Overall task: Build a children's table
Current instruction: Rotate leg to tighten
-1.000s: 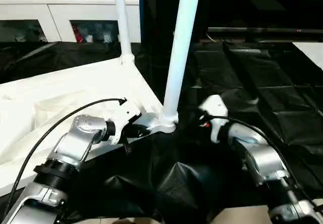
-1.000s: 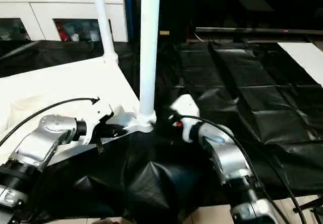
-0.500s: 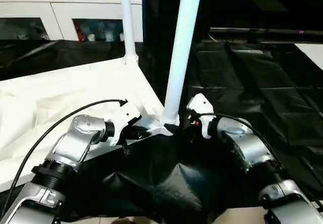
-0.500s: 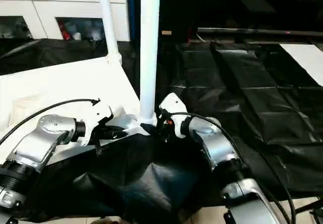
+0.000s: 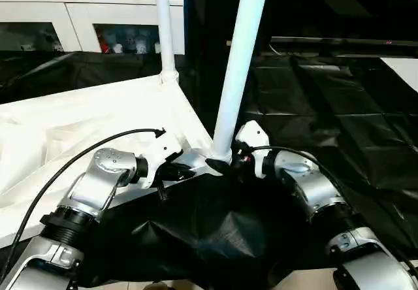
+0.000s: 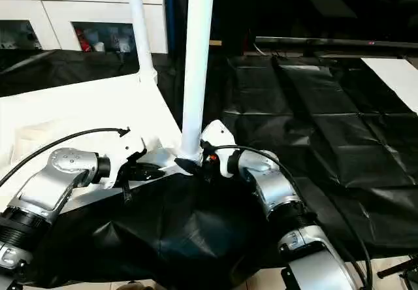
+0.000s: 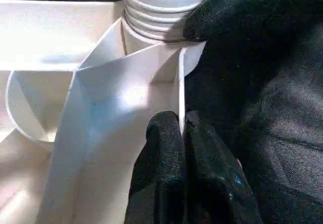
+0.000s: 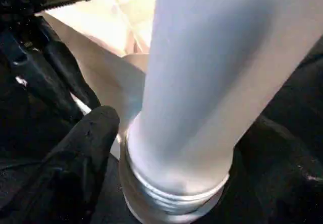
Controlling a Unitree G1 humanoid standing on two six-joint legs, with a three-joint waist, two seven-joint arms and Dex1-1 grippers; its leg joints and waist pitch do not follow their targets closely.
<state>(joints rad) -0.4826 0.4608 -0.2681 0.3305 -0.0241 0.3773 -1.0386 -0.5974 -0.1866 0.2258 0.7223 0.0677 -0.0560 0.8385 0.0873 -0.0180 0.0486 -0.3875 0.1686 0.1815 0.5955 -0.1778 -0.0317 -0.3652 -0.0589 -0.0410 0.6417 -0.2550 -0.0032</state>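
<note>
The children's table lies upside down, its white top [image 5: 85, 117] ribs up. Two white legs stand in corner sockets: a near leg [image 5: 238, 61] and a far leg [image 5: 163, 22]. My left gripper [image 5: 186, 171] is shut on the thin edge wall of the top beside the near socket; the left wrist view has its fingertips [image 7: 166, 133] pinching that wall. My right gripper [image 5: 225, 162] is open around the foot of the near leg [image 8: 202, 82]. One of its fingers [image 8: 83, 153] lies close against the threaded base.
Black sheeting [image 5: 326, 100] covers the work table to the right and in front. A white cabinet with glass doors [image 5: 78, 16] stands behind the table. A dark rail [image 5: 339, 42] runs along the back right, and a white sheet [image 6: 392, 68] lies at the far right.
My right gripper has swung left from the black sheeting to the foot of the near leg, and its fingers now straddle it. The left gripper has kept its hold.
</note>
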